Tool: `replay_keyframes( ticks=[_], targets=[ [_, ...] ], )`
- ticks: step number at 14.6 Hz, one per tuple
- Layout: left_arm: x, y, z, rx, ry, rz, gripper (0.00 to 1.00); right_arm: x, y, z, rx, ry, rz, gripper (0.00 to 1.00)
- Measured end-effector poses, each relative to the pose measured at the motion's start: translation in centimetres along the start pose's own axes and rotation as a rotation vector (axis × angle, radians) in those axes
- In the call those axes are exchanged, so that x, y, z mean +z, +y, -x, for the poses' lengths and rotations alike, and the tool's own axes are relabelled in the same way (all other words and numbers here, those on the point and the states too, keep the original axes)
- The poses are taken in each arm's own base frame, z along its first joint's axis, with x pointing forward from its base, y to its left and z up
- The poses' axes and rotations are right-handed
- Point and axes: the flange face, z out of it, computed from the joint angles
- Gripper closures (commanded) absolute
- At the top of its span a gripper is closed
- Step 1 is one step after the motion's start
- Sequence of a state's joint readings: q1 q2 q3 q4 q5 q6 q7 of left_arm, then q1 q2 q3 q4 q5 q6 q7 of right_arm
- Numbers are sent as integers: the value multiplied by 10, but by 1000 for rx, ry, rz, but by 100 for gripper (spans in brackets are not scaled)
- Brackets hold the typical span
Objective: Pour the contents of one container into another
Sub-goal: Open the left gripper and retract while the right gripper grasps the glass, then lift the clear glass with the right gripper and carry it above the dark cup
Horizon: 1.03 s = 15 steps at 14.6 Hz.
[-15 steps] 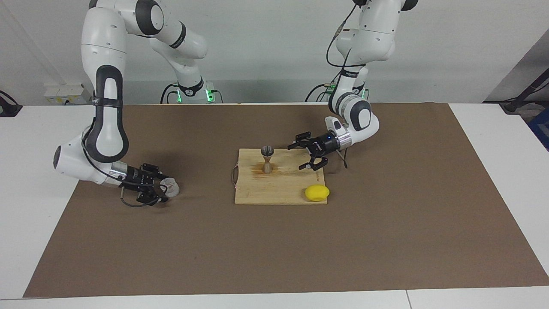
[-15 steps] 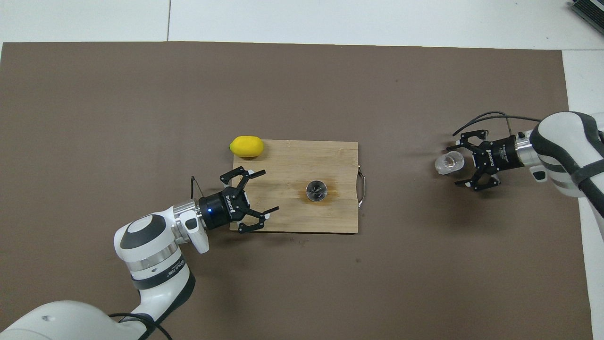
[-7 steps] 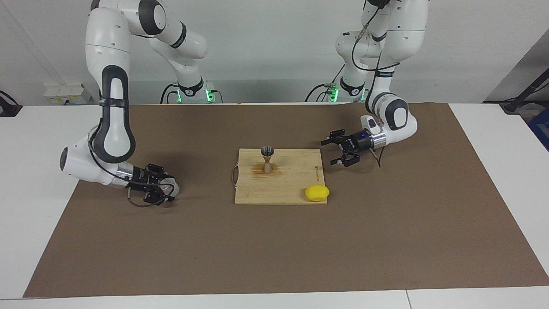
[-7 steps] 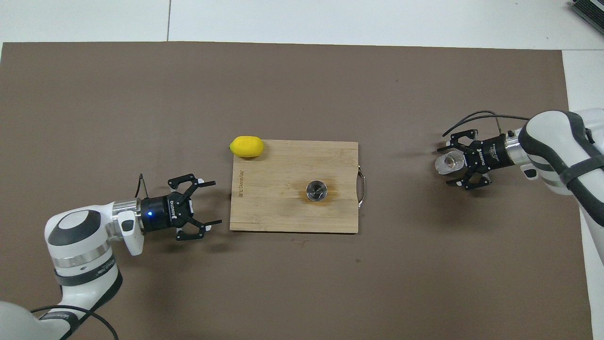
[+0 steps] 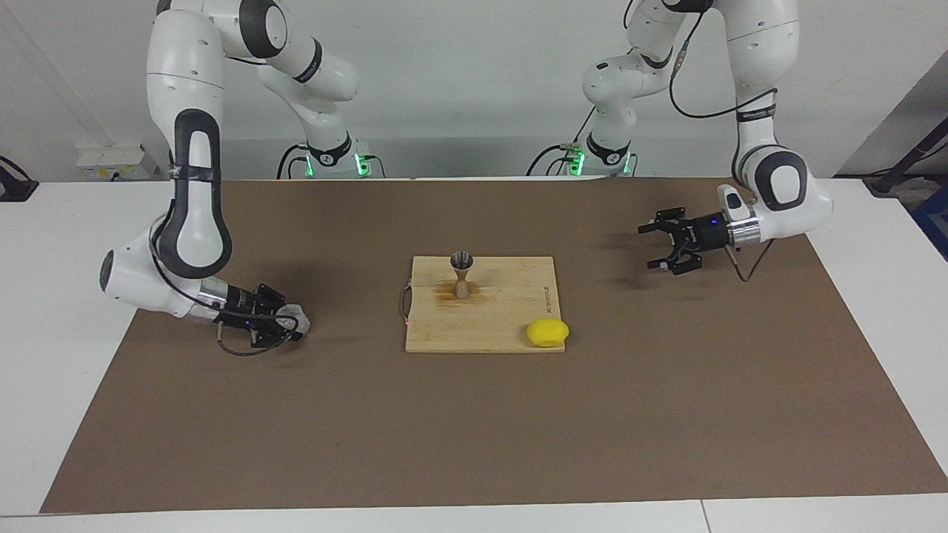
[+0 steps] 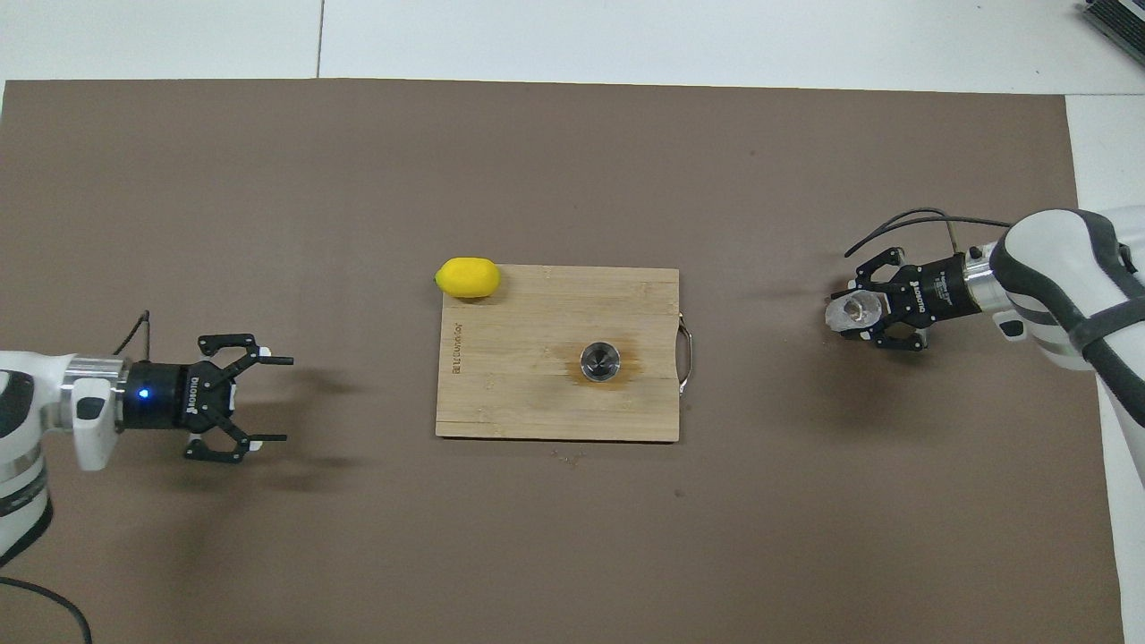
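Observation:
The clear cup (image 5: 295,320) (image 6: 851,310) rests on the brown mat at the right arm's end of the table. My right gripper (image 5: 289,326) (image 6: 845,314) is low on the mat and shut on the cup, one finger on each side. The grey metal jigger (image 5: 461,272) (image 6: 600,360) stands upright on a wooden cutting board (image 5: 503,311) (image 6: 537,394) in the middle of the table. My left gripper (image 5: 648,247) (image 6: 286,399) is open and empty, held over the mat at the left arm's end, well away from the board.
A yellow lemon (image 5: 547,332) (image 6: 467,277) lies at the board's corner farthest from the robots, toward the left arm's end. A brown stain surrounds the jigger's foot. The brown mat (image 5: 474,429) covers most of the white table.
My left gripper has drawn back from over the board to the left arm's end of the table, staying open. My right gripper has closed its fingers around the clear cup.

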State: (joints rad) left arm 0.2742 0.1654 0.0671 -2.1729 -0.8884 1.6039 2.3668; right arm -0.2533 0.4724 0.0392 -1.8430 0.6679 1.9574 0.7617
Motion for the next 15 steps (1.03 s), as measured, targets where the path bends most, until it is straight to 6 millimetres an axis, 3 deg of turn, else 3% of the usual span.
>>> replay_keyframes(
  ticks=[3, 6, 8, 10, 15],
  targets=[
    [-59, -17, -34, -20, -202, 64, 0, -9, -4, 10, 23, 10, -14, 100],
    [-107, -33, -89, -80, -384, 60, 0, -20, -15, 44, 44, 32, -34, 100],
    [-122, -34, -106, -195, -463, 34, 0, -25, -26, 78, 59, 49, -47, 100],
    [-131, -31, -109, -318, -528, 10, 0, -20, -36, 117, 64, 62, -51, 100],
    [-155, -24, -128, -665, -676, -82, 0, 25, -55, 218, -10, 142, -9, 100]
  ],
)
